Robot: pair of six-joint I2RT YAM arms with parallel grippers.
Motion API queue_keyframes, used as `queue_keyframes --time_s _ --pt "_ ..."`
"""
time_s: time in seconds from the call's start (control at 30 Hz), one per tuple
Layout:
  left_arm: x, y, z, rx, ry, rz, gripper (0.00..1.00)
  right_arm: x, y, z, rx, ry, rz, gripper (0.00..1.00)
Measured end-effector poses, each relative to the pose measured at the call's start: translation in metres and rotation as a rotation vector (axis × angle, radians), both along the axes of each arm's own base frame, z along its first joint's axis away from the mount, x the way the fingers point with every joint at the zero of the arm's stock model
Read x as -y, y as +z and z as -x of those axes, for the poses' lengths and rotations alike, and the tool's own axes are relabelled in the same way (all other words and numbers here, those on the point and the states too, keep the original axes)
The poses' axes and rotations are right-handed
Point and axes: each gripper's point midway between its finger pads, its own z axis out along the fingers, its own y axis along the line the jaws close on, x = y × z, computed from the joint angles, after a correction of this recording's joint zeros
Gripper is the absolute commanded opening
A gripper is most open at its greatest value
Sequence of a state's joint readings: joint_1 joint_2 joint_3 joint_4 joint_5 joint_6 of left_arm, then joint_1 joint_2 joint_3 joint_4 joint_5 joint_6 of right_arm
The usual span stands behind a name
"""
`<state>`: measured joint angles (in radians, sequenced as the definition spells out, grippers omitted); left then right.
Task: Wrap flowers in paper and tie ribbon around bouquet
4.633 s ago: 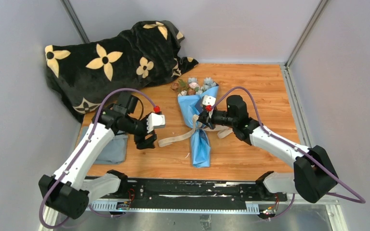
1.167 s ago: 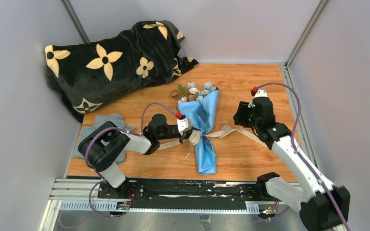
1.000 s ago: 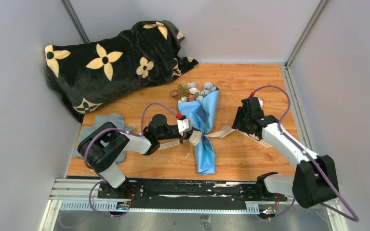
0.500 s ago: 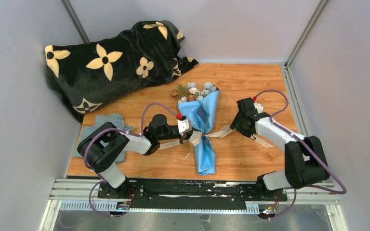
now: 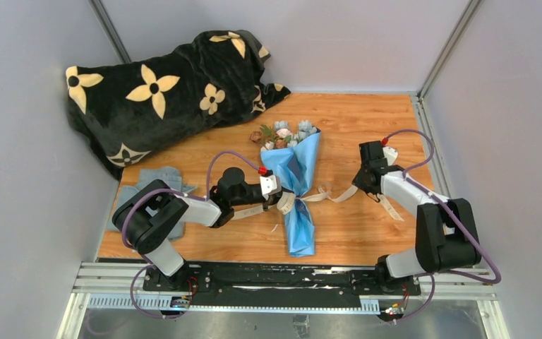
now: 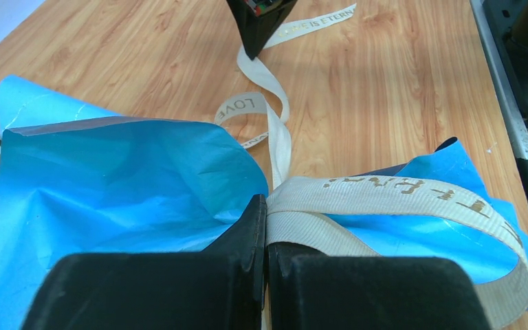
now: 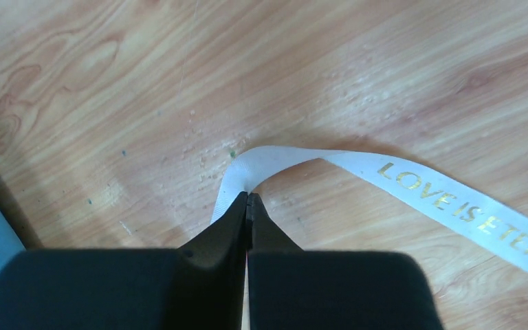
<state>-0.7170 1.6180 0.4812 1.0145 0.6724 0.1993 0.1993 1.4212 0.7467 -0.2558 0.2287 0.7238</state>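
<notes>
Two arms are out over the wooden worktop (image 5: 353,120), one either side of the bouquet (image 5: 296,205).

Bouquet: lies near the middle of the worktop. The flowers (image 5: 282,132) point toward the far wall and the narrow tail of the paper (image 5: 293,166) points toward the arm bases.

Left pincer (image 5: 282,201): reaches in at the waist of the bouquet from its left. In the left wrist view its jaws are pressed together, and the ribbon (image 6: 385,196) emerges right at their tips, so it appears clamped there. The beige band runs across the blue paper (image 6: 110,179).

Right pincer (image 5: 360,188): sits on the worktop to the right of the bouquet, apart from it. Its jaws are pinched tight on a raised fold of the ribbon (image 7: 440,196) in the right wrist view, with gold lettering showing on the free end.

Ribbon (image 5: 335,195): runs across the wood from the bouquet's waist to the right pincer.

Other items: a black flower-print blanket (image 5: 169,78) is heaped at the far left, and a grey-blue cloth (image 5: 148,176) lies partly under the left arm.
</notes>
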Motion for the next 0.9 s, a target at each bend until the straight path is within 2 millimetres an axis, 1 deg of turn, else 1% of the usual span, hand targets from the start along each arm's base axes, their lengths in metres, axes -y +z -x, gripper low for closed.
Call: queue_keyframes --time_s 0.17,0.37,0.47,0.53,0.57,0.6,0.63,0.67,0.7,0.73,0.77,0.8,0.83,0.9 --pt "0.000 0.001 0.000 0.003 0.000 0.000 0.00 0.010 0.013 -0.008 0.049 0.032 0.041 0.00" --pt "0.000 0.000 0.000 0.002 0.000 -0.003 0.00 0.014 0.039 -0.015 0.135 0.084 0.083 0.00" --pt "0.000 -0.001 0.000 0.002 -0.001 -0.005 0.00 0.010 0.057 -0.019 0.183 0.146 0.098 0.00" --pt "0.000 -0.001 0.000 0.002 -0.001 -0.005 0.00 0.000 0.078 -0.027 0.240 0.211 0.114 0.00" --pt "0.000 -0.001 0.000 0.003 0.000 -0.005 0.00 -0.012 0.092 -0.032 0.278 0.261 0.122 0.00" --pt "0.000 -0.001 0.000 0.003 0.000 -0.005 0.00 -0.022 0.113 -0.040 0.330 0.309 0.126 0.00" --pt "0.000 -0.001 0.000 0.005 -0.001 -0.006 0.00 -0.055 0.134 -0.043 0.387 0.414 0.120 0.00" --pt "0.000 -0.001 0.000 0.008 -0.002 -0.006 0.00 -0.084 0.160 -0.045 0.455 0.509 0.110 0.00" --pt "0.000 -0.001 0.001 0.011 -0.003 -0.007 0.00 -0.118 0.189 -0.045 0.535 0.615 0.096 0.00" --pt "0.001 -0.001 0.001 0.015 -0.006 -0.008 0.00 -0.156 0.222 -0.039 0.624 0.733 0.062 0.00" --pt "0.001 -0.001 0.002 0.016 -0.008 -0.009 0.00 -0.177 0.239 -0.033 0.674 0.803 0.035 0.00" --pt "0.002 -0.001 0.003 0.019 -0.011 -0.010 0.00 -0.207 0.266 -0.021 0.752 0.903 -0.004 0.00" --pt "0.002 -0.001 0.003 0.021 -0.013 -0.011 0.00 -0.232 0.290 -0.010 0.827 0.991 -0.045 0.00" --pt "0.002 0.001 0.004 0.029 -0.016 -0.011 0.00 -0.264 0.323 0.009 0.930 1.103 -0.108 0.00"
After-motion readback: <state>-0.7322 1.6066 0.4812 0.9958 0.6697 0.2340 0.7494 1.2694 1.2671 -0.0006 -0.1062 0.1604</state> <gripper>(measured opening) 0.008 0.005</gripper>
